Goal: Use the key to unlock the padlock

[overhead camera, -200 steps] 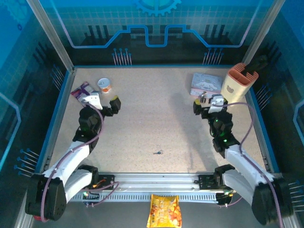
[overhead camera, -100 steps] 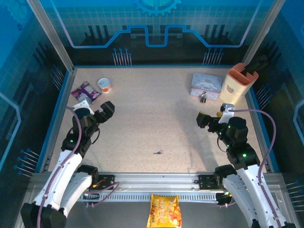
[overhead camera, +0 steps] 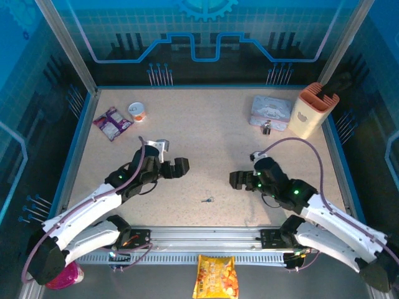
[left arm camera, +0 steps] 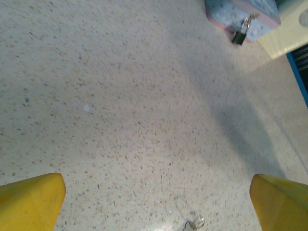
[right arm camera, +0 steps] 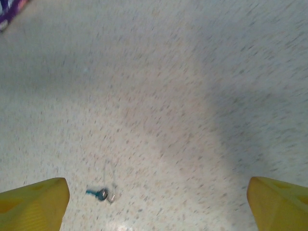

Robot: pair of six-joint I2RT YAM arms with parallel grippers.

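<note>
Key: lay flat on the table toward the near edge, long axis roughly left-to-right, between both tools and nearward of them. Left gripper and right gripper: stood spread wide, holding nothing. Judged the right one slightly nearer. Padlock: rested against the tin box, well apart at far right.
</note>
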